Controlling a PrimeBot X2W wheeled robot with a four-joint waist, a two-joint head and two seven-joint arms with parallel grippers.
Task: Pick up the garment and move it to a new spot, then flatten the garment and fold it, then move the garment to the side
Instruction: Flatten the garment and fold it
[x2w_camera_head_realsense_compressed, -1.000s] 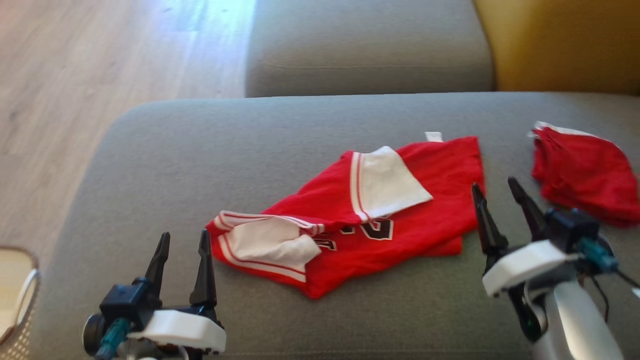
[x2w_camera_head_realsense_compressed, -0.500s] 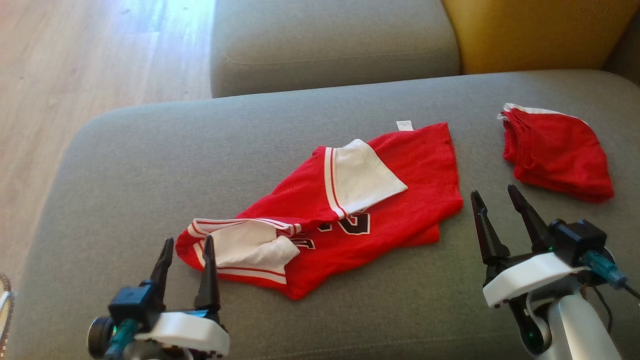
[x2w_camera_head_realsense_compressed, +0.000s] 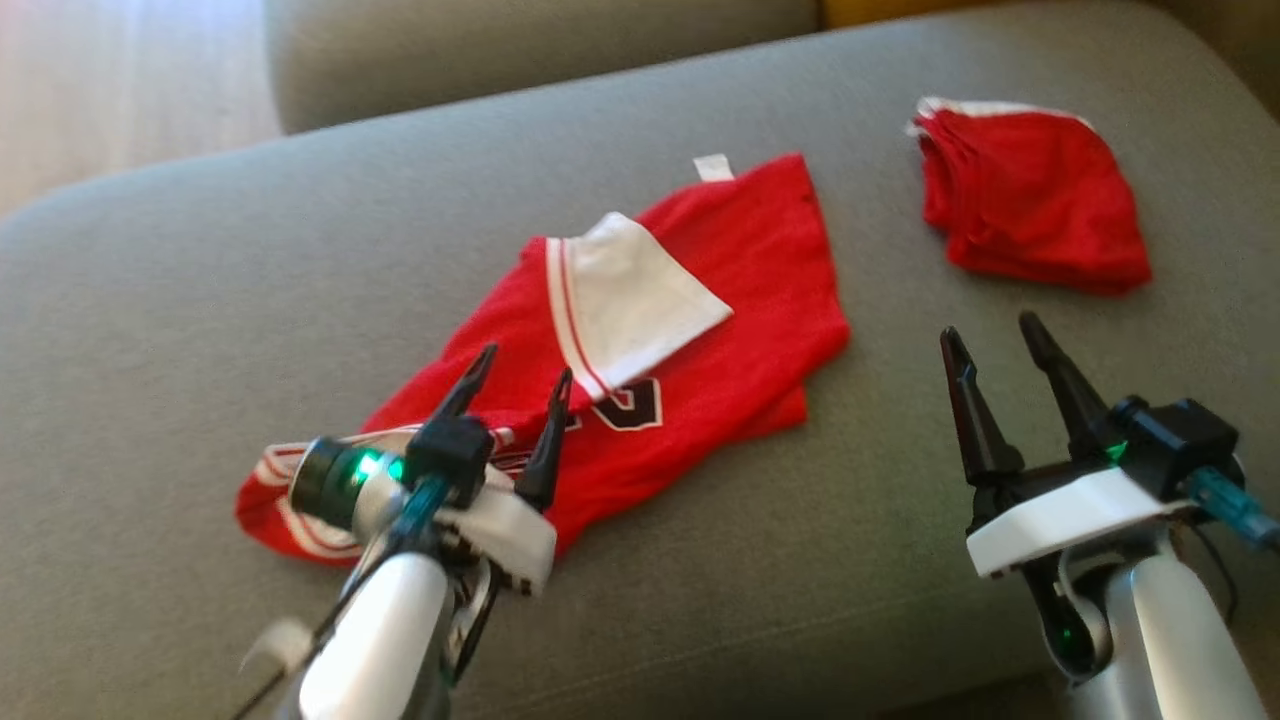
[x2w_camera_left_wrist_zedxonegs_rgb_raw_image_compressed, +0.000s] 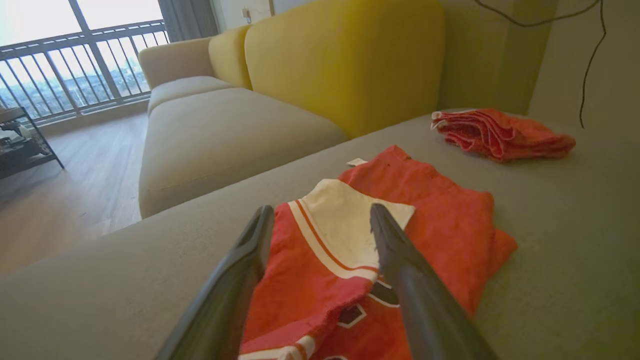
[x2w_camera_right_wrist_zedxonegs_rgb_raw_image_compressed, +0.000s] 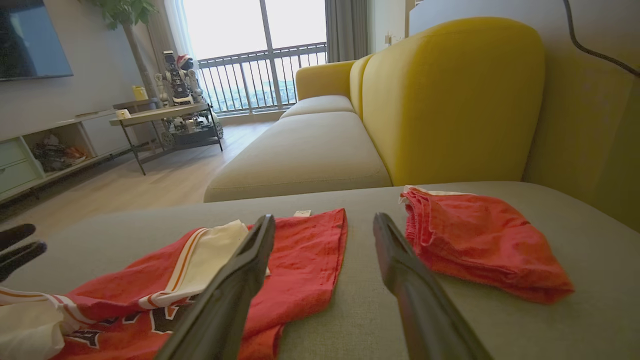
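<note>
Head view: left gripper (x2w_camera_head_realsense_compressed: 528, 360), splayed and empty, over the garment (x2w_camera_head_realsense_compressed: 745, 335), its near end partly hidden behind that arm.

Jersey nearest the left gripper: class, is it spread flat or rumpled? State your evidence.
Rumpled. The jersey lies bunched on the sofa, one white sleeve flopped over its front, partly hiding the black lettering.

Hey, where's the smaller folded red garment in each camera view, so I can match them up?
Head view: folded red garment at the upper right.
Left wrist view: folded red garment at the upper right.
Right wrist view: folded red garment right of centre.
Shared landmark: the white sleeve lies left of it in all three.
</note>
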